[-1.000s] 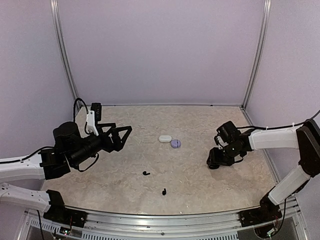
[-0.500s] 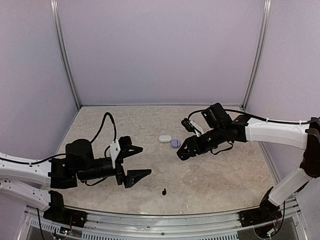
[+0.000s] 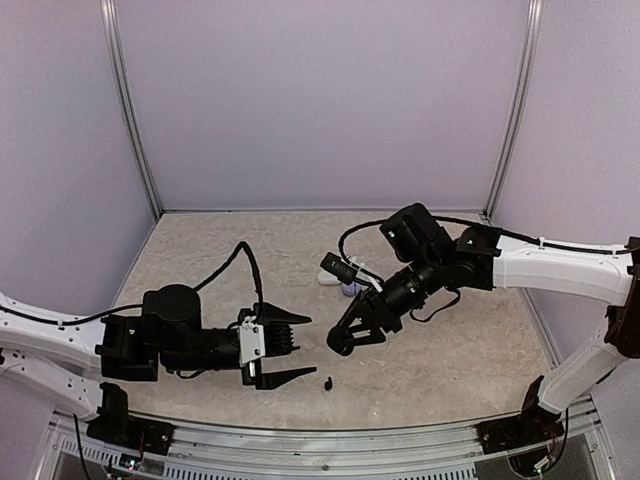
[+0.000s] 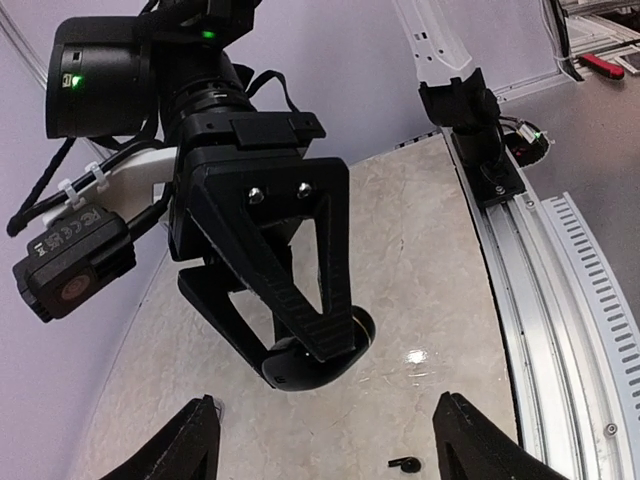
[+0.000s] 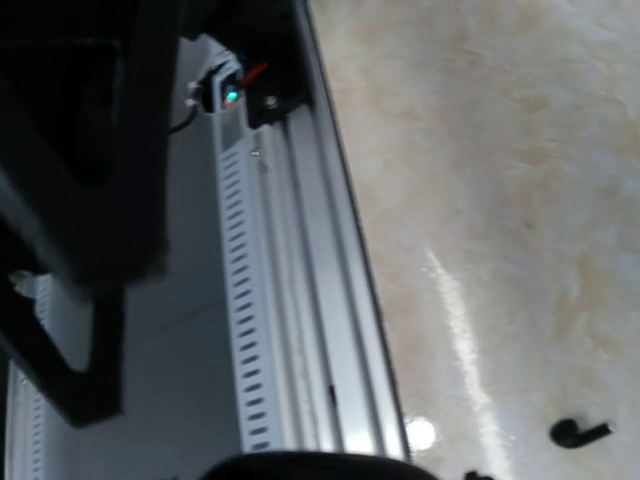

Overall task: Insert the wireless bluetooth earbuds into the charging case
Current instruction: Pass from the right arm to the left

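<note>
My right gripper is shut on a black pebble-shaped charging case, held well above the table near the middle front. In the left wrist view the case hangs between the right gripper's fingers. My left gripper lies level just left of it, open and empty, its fingertips wide apart. One black earbud lies on the table below both grippers; it is the same earbud in the left wrist view and the earbud in the right wrist view.
A white case and a lavender case sit behind the right arm, partly hidden by it. The metal rail runs along the near table edge, close to the earbud. Purple walls enclose the table.
The right arm swung left and nearer with the black case. The left gripper moved right and down beside it, its jaws narrowing somewhat. A second black earbud seen earlier is now covered.
</note>
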Tool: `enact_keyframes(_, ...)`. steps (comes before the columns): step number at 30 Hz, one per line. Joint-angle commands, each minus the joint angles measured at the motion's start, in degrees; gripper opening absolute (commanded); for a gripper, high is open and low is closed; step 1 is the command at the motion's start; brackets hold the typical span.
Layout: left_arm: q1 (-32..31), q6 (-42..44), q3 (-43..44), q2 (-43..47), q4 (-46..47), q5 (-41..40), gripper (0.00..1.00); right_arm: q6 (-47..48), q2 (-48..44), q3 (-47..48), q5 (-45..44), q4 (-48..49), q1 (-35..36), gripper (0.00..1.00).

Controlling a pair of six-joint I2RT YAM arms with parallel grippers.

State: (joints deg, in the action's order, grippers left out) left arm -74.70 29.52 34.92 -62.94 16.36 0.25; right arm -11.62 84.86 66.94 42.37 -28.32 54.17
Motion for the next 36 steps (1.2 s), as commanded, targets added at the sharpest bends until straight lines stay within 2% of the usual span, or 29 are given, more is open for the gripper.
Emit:
enact_keyframes(1,-0.77,7.13,3.70,-1.38,-4.89,-0.96,0.72,0.83,0.81,2.72,4.26,-1.54,1.16,0.42)
enact_keyframes(15,-3.33,16.50,7.97,-6.92,-9.45,-0.60,0.64,0.88,4.85,5.08,7.98,-4.00,3.71,0.43)
enact_keyframes(24,-4.40,19.47,9.35,-8.23,-9.97,-0.60,0.54,0.65,7.29,6.00,10.56,-4.20,4.40,0.43)
enact_keyframes(30,-4.69,20.14,10.07,-9.29,-10.56,-0.60,0.38,1.66,7.93,6.87,11.89,-4.81,4.63,0.43)
enact_keyframes(36,-4.67,20.43,10.54,-9.55,-11.04,-0.60,0.30,2.68,8.05,7.32,12.71,-5.39,4.67,0.44)
